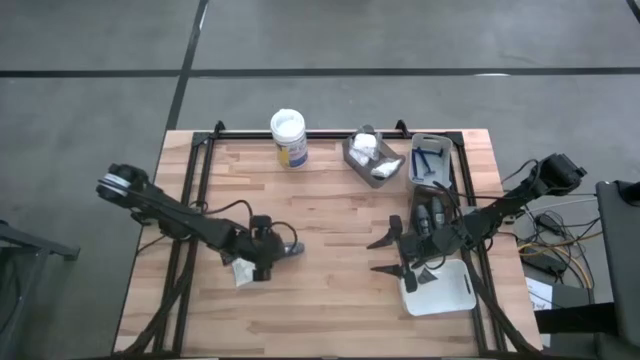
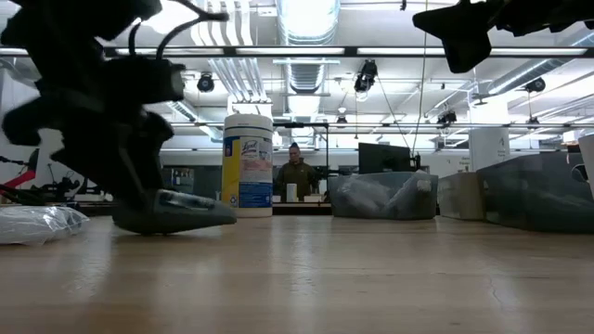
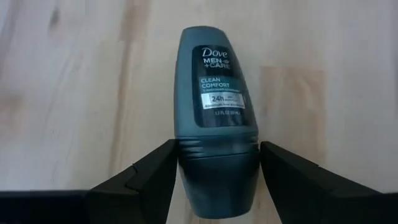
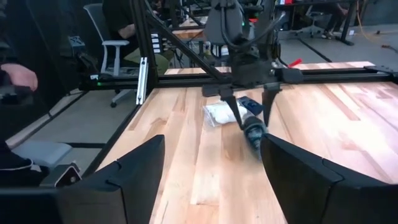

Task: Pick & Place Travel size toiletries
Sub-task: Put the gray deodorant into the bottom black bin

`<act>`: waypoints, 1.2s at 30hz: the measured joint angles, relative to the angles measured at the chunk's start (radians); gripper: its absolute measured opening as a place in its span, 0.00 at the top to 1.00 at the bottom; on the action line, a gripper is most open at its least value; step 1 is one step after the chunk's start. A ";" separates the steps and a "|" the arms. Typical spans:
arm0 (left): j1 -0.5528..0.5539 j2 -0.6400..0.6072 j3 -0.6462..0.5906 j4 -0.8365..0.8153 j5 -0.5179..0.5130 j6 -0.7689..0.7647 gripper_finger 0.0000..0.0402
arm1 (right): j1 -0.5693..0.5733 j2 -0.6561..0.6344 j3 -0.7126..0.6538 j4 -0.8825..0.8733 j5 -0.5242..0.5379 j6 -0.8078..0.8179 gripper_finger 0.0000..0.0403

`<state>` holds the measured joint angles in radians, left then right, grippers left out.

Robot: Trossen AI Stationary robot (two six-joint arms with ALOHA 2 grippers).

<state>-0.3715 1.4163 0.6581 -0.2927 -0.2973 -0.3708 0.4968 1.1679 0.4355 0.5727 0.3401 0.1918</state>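
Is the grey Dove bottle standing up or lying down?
Lying down. The Dove bottle rests on its side on the table, cap end between the left gripper fingers.

On the desk (image 1: 330,290), the jar (image 1: 288,137) stands at the far edge, two trays (image 1: 372,158) to its right. The left gripper (image 1: 283,251) lies left of centre on a bottle (image 3: 217,112), a packet (image 1: 241,272) beside it. The right gripper (image 1: 385,254) hangs right of centre, before a third tray (image 1: 445,290).

Dark grey Dove roll-on bottle (image 3: 217,106) lies flat on wood, cap end between left gripper (image 3: 217,171) fingers. White puffy packet (image 1: 241,271) just beside it. More packets (image 1: 372,153), sticks (image 1: 430,160), dark bottles (image 1: 430,217) sit in trays.
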 joint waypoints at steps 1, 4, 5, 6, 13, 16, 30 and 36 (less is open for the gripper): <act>0.002 0.008 -0.003 0.006 -0.008 -0.033 0.43 | 0.000 0.000 0.000 -0.004 0.000 0.000 0.35; 0.002 0.038 -0.008 0.010 -0.054 -0.030 0.43 | 0.000 0.000 0.000 -0.019 0.000 -0.011 0.34; 0.001 0.046 -0.008 0.017 -0.068 -0.013 0.43 | 0.000 0.000 0.000 -0.019 0.000 -0.011 0.34; 0.001 0.052 -0.009 0.032 -0.086 0.005 0.43 | 0.000 0.000 0.000 -0.018 0.000 -0.011 0.34; 0.004 0.090 -0.011 0.139 -0.154 0.034 0.43 | 0.000 0.000 0.000 -0.019 0.000 -0.008 0.37; 0.003 0.104 -0.011 0.151 -0.158 0.015 0.43 | 0.000 0.000 0.000 -0.020 0.000 -0.008 0.40; 0.001 0.106 -0.013 0.190 -0.164 -0.052 0.50 | 0.000 0.000 0.000 -0.020 0.000 -0.009 0.48; 0.001 0.101 -0.014 0.228 -0.159 -0.048 0.48 | 0.000 0.000 0.000 -0.016 0.001 -0.009 0.50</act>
<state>-0.3702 1.5169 0.6438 -0.0644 -0.4563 -0.4188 0.4969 1.1683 0.4355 0.5568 0.3408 0.1825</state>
